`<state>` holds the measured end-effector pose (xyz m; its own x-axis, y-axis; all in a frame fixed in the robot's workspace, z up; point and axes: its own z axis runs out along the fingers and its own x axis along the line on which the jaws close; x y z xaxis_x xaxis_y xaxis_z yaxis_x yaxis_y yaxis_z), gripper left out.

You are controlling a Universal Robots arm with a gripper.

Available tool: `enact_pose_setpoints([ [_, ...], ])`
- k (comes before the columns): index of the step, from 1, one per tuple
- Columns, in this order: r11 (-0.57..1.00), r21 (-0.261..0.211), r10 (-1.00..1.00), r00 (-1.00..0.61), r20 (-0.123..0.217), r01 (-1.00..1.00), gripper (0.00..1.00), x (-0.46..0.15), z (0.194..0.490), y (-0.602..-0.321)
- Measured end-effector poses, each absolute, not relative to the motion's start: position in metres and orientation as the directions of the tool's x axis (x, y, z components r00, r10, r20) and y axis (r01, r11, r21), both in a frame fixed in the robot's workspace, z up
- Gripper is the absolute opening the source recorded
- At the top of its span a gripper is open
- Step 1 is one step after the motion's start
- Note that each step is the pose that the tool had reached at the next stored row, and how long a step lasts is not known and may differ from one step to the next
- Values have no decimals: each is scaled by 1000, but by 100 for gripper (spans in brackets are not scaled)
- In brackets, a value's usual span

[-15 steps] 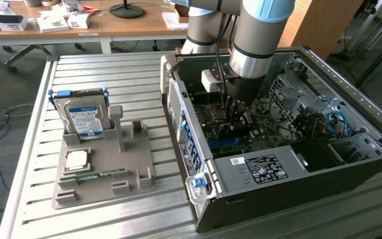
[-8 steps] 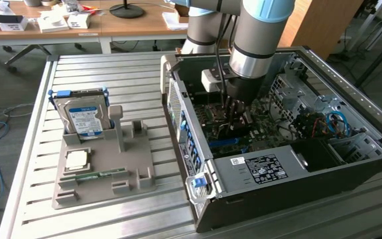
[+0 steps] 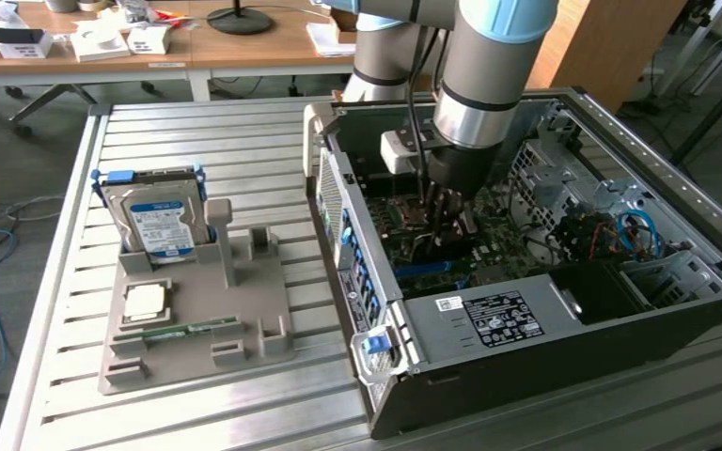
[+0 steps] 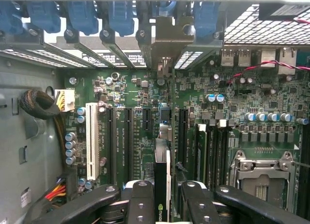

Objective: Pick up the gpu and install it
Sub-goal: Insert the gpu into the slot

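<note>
Gripper pinching the graphics card edge-on inside the computer case, over the motherboard slots.
Jaws sitting partway closed; black fingers clamping the thin dark card on both faces near its upper edge; card hanging upright just above the green motherboard; pale metal bracket pointing at the rear openings. Probably handling light and stiff but fragile; best gripping bare board edges, not chips; smooth faces risking slipping; case looking like perforated sheet metal.
</note>
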<state>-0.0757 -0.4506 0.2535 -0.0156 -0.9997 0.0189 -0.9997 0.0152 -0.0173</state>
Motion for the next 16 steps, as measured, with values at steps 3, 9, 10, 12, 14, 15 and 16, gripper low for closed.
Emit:
enact_pose_setpoints([
  [3,18,-17,-1000,-19,19,-1000,26,-76,253,-451],
  [9,27,-17,-999,-27,19,-999,26,-76,253,-451],
  [10,28,-17,-999,-28,19,-999,26,-76,252,-451],
  [12,30,-17,-999,-31,19,-999,26,-76,252,-451],
  [14,31,-17,-999,-32,19,-999,26,-76,252,-451],
  [15,32,-17,-999,-33,19,-999,26,-76,252,-451],
  [16,33,-17,-999,-34,19,-999,26,-76,252,-451],
])
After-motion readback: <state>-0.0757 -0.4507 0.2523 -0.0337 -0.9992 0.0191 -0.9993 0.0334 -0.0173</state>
